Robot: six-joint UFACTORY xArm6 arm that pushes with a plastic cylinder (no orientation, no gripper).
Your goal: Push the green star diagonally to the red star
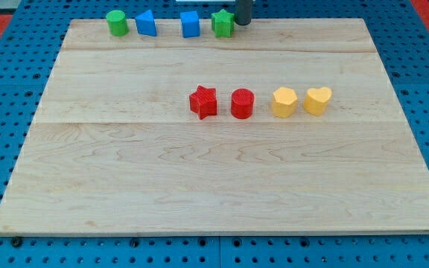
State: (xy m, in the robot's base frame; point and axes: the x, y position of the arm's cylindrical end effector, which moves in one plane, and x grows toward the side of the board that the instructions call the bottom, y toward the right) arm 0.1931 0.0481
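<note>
**Tip beside the green star at the far edge**

The counter (222, 186) is a wooden board. No gripper is fitted. My tip (242, 23) touches the green star (223, 24) on its right, at the counter's top edge. The red star (203, 102) sits near the centre, well apart from the green one.

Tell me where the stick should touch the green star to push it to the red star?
No gripping here, only pushing. Press on the green star at its upper-right side, the side facing away from the red star, which lies toward the view's bottom and slightly left. My tip already sits at the green star's right edge, so it probably needs to shift a little toward the view's top first.
</note>
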